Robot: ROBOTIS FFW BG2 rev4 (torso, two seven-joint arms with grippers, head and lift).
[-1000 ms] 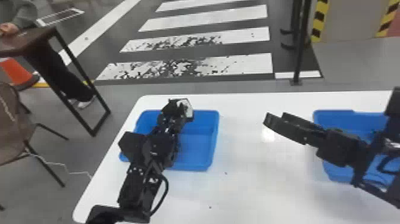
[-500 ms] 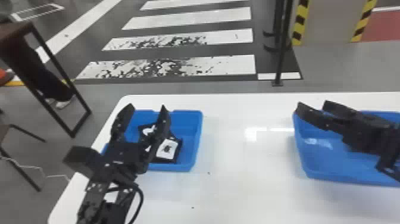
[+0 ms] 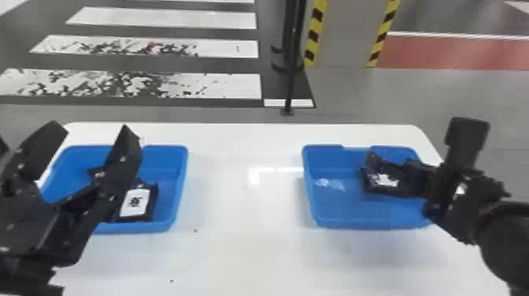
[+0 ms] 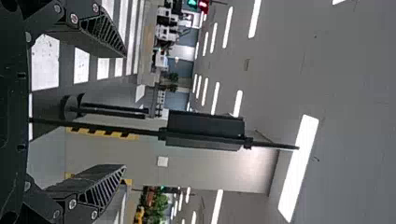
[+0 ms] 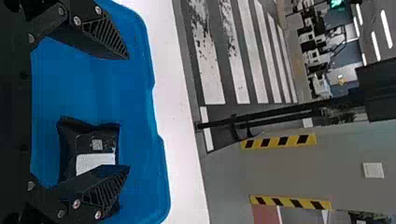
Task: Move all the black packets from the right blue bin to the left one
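Left gripper [image 3: 92, 128] at head view's left, fingers [image 3: 128, 151] spread wide, tips up and forward. Right arm [image 3: 507, 240] in from right edge; right gripper [image 3: 370, 167] angled inward, its two fingers well apart.

Free passage between the bins [image 3: 309, 193]

Black packets [image 3: 134, 202] in both blue bins [image 3: 311, 193]

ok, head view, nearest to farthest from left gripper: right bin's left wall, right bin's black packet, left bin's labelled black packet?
From left gripper:
1. Labelled black packet, left bin
2. Left wall of right bin, mid-right
3. Black packet, inside right bin
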